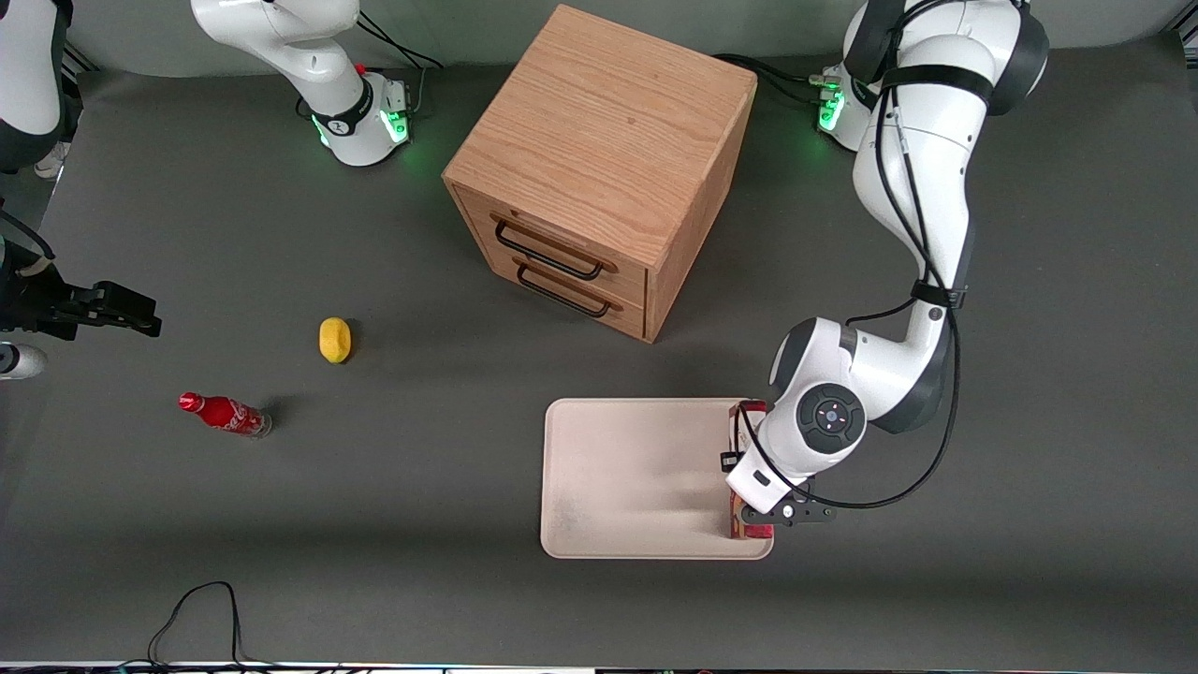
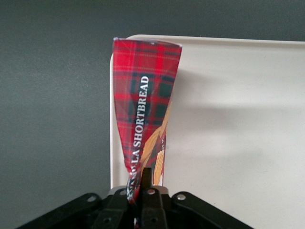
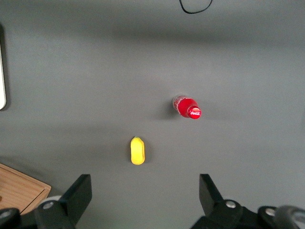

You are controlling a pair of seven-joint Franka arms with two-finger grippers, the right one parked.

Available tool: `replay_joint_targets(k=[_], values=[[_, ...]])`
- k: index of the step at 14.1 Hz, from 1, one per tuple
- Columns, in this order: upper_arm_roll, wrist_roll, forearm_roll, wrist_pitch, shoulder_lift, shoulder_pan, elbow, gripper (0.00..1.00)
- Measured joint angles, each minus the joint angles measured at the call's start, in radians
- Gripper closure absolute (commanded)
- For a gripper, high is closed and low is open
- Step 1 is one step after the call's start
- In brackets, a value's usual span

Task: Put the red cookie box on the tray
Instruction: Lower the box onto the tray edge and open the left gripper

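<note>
the pincer is clamped on one end of the red cookie box, holding it over the edge of the tray toward the working arm's end of the counter; whether the box touches the tray i cannot tell.

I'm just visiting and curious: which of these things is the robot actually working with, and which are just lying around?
In use: red cookie box, held by the gripper over the tray's edge; tray.

Lying about: cola bottle, yellow object, wooden drawer cabinet.
</note>
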Motion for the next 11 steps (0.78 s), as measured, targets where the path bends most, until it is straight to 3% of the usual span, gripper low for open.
replay_joint_targets(k=[7, 11], values=[[0.005, 0.003, 0.002, 0.001, -0.026, 0.003, 0.011, 0.0], [0.021, 0.102, -0.003, -0.156, -0.154, 0.072, 0.018, 0.0]])
